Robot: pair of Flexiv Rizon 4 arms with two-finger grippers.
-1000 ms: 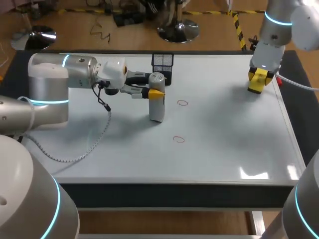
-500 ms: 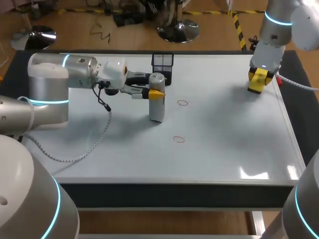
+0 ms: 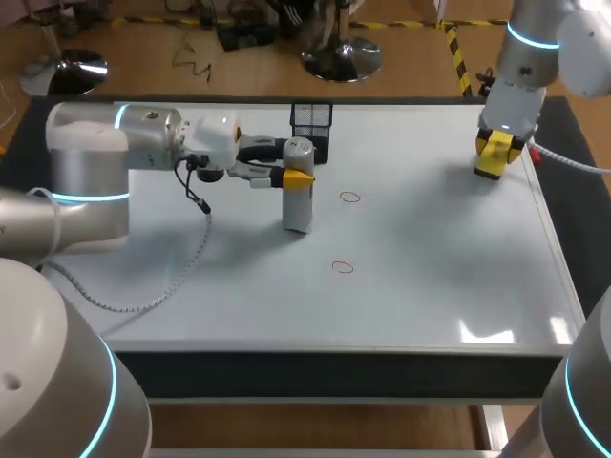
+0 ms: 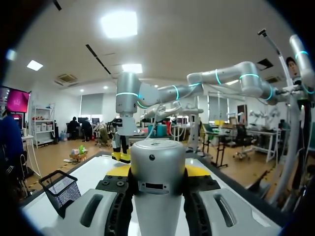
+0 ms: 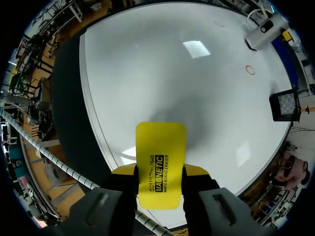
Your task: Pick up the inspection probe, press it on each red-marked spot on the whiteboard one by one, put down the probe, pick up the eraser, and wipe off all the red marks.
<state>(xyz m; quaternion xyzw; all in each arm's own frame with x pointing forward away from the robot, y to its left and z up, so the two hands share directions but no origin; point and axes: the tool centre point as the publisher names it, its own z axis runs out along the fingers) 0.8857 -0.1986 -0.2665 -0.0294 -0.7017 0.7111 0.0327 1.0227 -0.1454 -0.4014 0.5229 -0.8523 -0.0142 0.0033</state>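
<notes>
Inspection probe (image 3: 298, 205): a grey cylinder, held upright over the whiteboard (image 3: 430, 286) and pinched by the left gripper (image 3: 298, 177), beside the farther red mark (image 3: 349, 197). A nearer red mark (image 3: 343, 267) is drawn well apart. Yellow eraser (image 5: 160, 157): clamped in the right gripper (image 3: 495, 153) near the board's far right corner.

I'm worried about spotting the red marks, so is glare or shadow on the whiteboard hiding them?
Head view: glare sits near the whiteboard's right front corner, clear of both red marks. Right wrist view: two reflections and a soft shadow ahead of the eraser, all off the marks.
</notes>
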